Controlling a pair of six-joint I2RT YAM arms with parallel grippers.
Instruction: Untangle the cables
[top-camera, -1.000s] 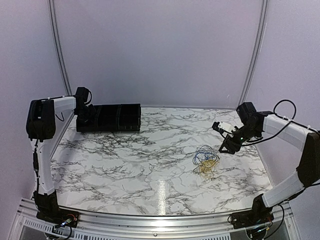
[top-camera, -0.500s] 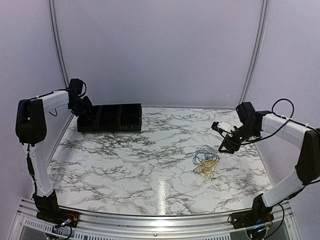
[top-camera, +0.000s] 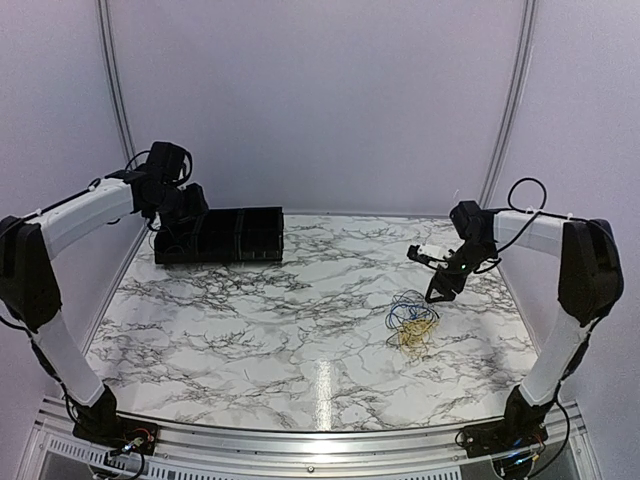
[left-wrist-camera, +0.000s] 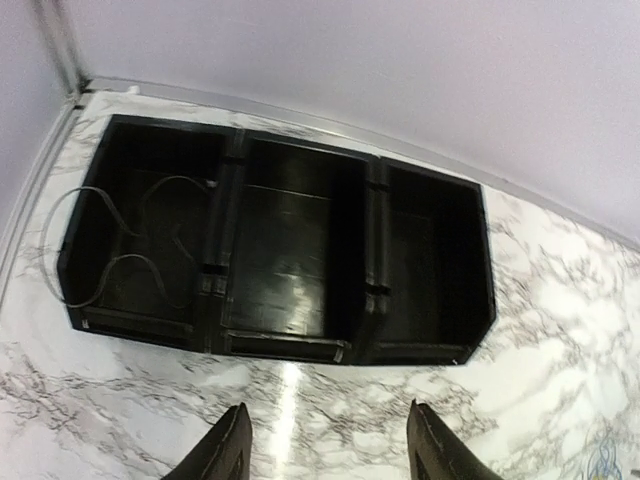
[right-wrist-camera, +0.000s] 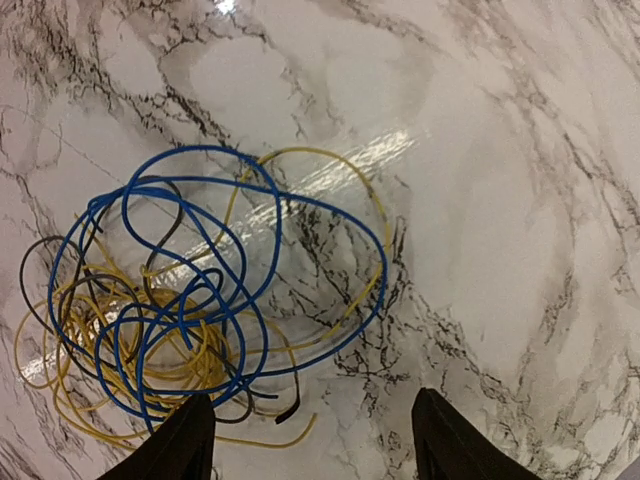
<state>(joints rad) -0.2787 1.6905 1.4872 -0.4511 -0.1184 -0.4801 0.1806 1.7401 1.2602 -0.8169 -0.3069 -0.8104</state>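
A tangle of thin cables (top-camera: 412, 322) lies on the marble right of centre. In the right wrist view it shows as blue loops (right-wrist-camera: 205, 215) over a yellow coil (right-wrist-camera: 95, 385), with a black strand (right-wrist-camera: 38, 262) among them. My right gripper (right-wrist-camera: 315, 432) hangs open just above the tangle's near right edge, nothing between its fingers; from above it (top-camera: 437, 292) sits at the tangle's upper right. A pale whitish cable (left-wrist-camera: 150, 235) lies loose in the left compartment of the black tray (left-wrist-camera: 280, 346). My left gripper (left-wrist-camera: 330, 445) is open and empty, above the marble in front of the tray.
The black three-compartment tray (top-camera: 235, 236) stands at the back left against the wall; its middle and right compartments look bare. The left arm (top-camera: 90, 205) reaches over its left end. Walls close the table at the back and both sides.
My left gripper has opened and lifted up from the tray's left end. My right arm has swung left, closer to the tangle, with its jaws a little wider.
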